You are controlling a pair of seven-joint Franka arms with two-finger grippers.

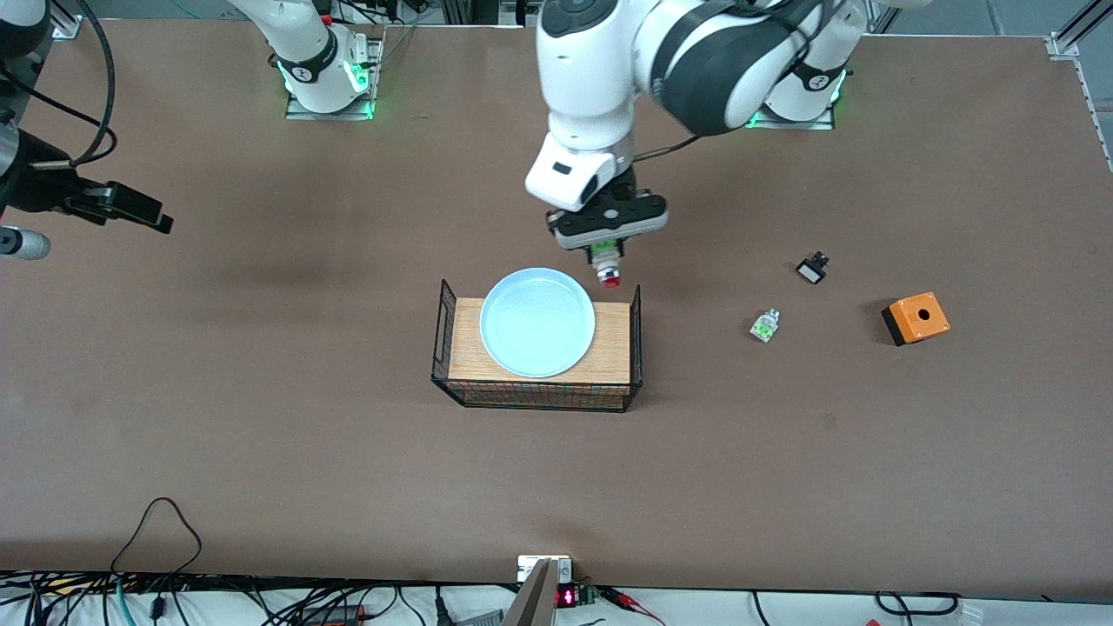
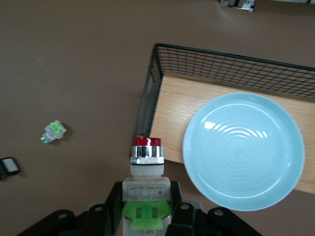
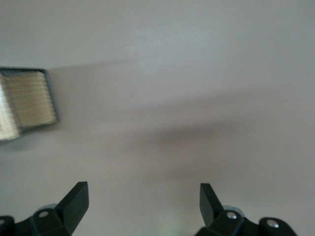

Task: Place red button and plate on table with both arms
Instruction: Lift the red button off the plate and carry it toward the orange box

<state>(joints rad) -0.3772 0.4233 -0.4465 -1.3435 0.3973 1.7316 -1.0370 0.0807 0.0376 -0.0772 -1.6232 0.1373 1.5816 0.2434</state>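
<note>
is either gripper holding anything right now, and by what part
The left gripper holds the red button by its whitish-green body end, red tip pointing down, over the wire stand's edge beside the plate. The right gripper is open and empty.

Wire stand (image 1: 539,396), green-white block (image 1: 764,326), black part (image 1: 812,268), orange box (image 1: 915,318).

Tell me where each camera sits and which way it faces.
Front: high across the table, facing both arms; left pincer, right pincer.
Left wrist: looks down past the left pincer gripping the red button at the plate on the wire stand.
Right wrist: down at bare table; open right pincer fingertips show.
Shared: plate, stand.
</note>
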